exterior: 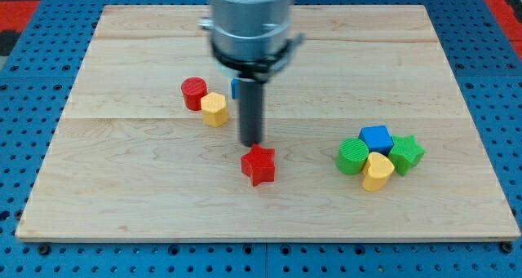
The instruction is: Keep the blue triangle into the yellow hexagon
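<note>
my tip (251,143) has no jaws to open or close; it rests bare just above the red star (258,165). the blue triangle (234,87) shows only as a sliver behind my rod, just to the view's right of the yellow hexagon (214,109), seemingly apart, so the closing push looks still to do. the red cylinder (194,92) touches the hexagon's upper left. the wooden board (122,196) lies on blue pegboard.
</note>
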Robot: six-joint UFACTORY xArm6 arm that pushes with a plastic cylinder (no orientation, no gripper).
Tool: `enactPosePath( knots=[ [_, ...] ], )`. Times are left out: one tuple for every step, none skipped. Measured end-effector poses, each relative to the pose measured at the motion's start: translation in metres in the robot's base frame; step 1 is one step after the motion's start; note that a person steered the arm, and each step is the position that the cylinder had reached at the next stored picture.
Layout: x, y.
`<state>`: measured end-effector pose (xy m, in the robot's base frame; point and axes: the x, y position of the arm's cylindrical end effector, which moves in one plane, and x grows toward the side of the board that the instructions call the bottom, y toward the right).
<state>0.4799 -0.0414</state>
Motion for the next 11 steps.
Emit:
enactPosePath(
  knots=[
    [0.024, -0.020],
    [0.046, 0.045],
    [0.057, 0.081],
    [0.056, 0.033],
    [0.014, 0.010],
    [-0.038, 0.054],
    [-0.093, 0.067],
    [-0.133, 0.026],
    [-0.135, -0.034],
    [-0.123, -0.046],
    [-0.143, 0.004]
  ],
)
